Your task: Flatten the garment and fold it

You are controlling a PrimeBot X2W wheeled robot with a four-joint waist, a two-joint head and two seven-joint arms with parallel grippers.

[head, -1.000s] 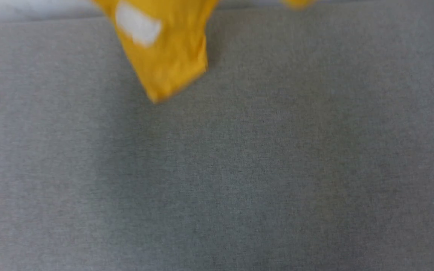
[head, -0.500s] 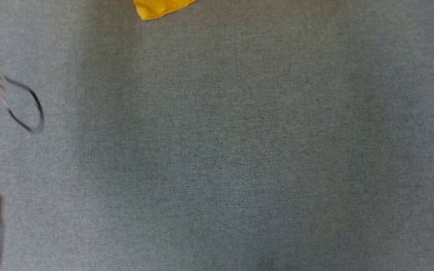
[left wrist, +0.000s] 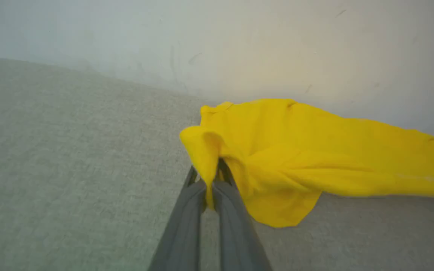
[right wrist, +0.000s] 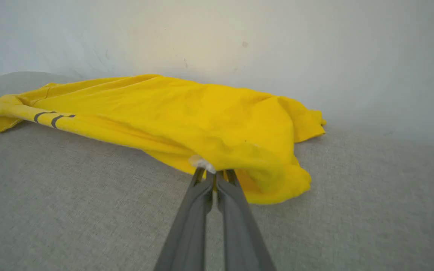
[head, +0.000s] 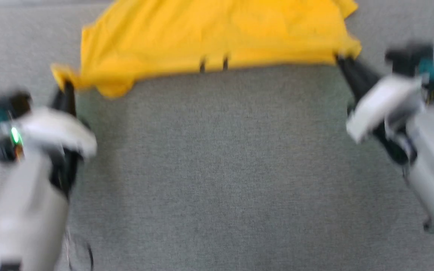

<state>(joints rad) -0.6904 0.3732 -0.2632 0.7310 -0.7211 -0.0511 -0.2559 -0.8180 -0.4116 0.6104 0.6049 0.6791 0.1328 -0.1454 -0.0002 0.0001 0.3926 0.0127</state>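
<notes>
A grey woven surface point(head: 217, 169) runs up to a pale wall point(left wrist: 239, 45), and we take this wall as our mark for every place. The yellow shirt point(head: 217, 34) lies on the surface close before the wall and is spread sideways along it. Its edge farthest from the wall is raised a little off the surface and drawn into a nearly straight line. On this edge we see two short black marks point(head: 213, 64), probably part of a print that is turned under. More of the print we cannot see.

The left gripper point(head: 66, 90) stands on the side of the shirt away from the wall, at the left end of that edge. Its two fingers are pressed together with a fold of yellow cloth between them, as the left wrist view shows clearly. The right gripper point(head: 343, 64) is at the other end of the same edge, also clamped tight on a bunch of the cloth. A small white piece point(right wrist: 202, 162), perhaps a label, shows just at its fingertips.

We judge that the two ends are held wide apart on purpose: the cloth between them is stretched, so the wrinkles can be pulled out. The part nearer the wall rests on the surface in soft waves. A loose flap point(left wrist: 281, 207) hangs beside the left gripper. So the flattening seems in hand but not finished, and no fold is made yet. The head view is blurred, so finer details there we cannot tell.
</notes>
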